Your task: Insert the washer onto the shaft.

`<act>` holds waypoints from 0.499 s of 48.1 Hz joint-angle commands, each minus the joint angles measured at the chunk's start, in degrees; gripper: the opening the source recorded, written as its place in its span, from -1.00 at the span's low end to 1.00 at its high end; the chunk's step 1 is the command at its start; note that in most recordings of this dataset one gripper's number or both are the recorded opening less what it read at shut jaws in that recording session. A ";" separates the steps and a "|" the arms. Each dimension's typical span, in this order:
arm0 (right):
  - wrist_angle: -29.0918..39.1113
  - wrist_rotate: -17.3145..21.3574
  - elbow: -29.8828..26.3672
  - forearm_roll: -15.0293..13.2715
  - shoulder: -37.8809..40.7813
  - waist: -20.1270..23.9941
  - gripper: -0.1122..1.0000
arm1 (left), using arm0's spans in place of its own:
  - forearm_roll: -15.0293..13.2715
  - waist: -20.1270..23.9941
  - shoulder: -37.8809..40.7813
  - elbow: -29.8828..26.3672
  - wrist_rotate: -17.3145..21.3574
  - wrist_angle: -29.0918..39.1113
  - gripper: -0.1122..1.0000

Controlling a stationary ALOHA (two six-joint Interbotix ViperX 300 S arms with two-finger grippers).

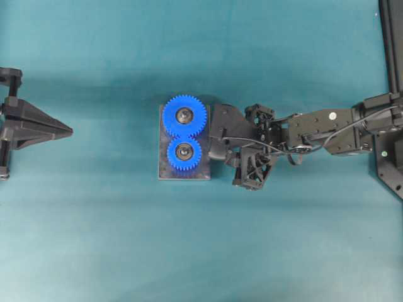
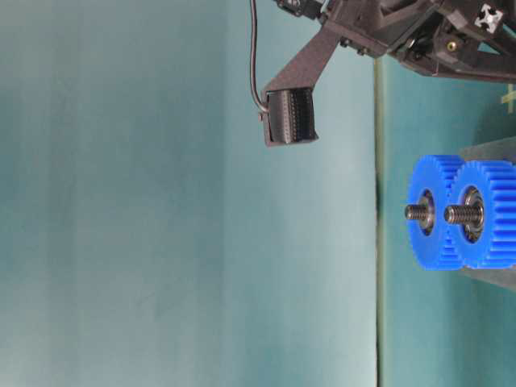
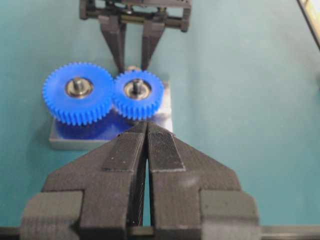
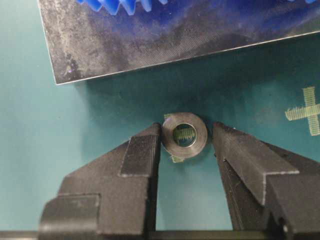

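Washer (image 4: pixel 185 135) lies flat on table (image 4: pixel 75 130) between right end effector (image 4: pixel 186 137) fingers.

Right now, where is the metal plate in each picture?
Overhead: plate in the middle, under the gears.
Table-level: plate under the gears.
Left wrist: plate upper left.
Right wrist: plate across the top, beyond the washer.
Shared landmark: the blue gears.

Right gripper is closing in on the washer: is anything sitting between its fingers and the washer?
Nothing visible. In the right wrist view the washer lies flat on the table between the right gripper's fingers, one finger touching or nearly touching its edge, a small gap at the other. The metal base plate lies beyond the fingertips.
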 commanded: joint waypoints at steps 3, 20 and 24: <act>1.67 0.79 0.18 0.26 1.93 2.72 -0.09 | 0.18 0.00 0.35 -1.49 -1.05 -0.44 -0.79; 8.26 0.35 -4.92 -0.62 -6.33 2.55 -0.26 | 0.09 -0.09 0.44 -1.23 -2.81 -0.44 -0.79; 10.72 -0.09 -6.33 -0.70 -7.82 2.64 -0.26 | 0.09 0.00 0.44 -1.23 -2.81 -0.44 -0.79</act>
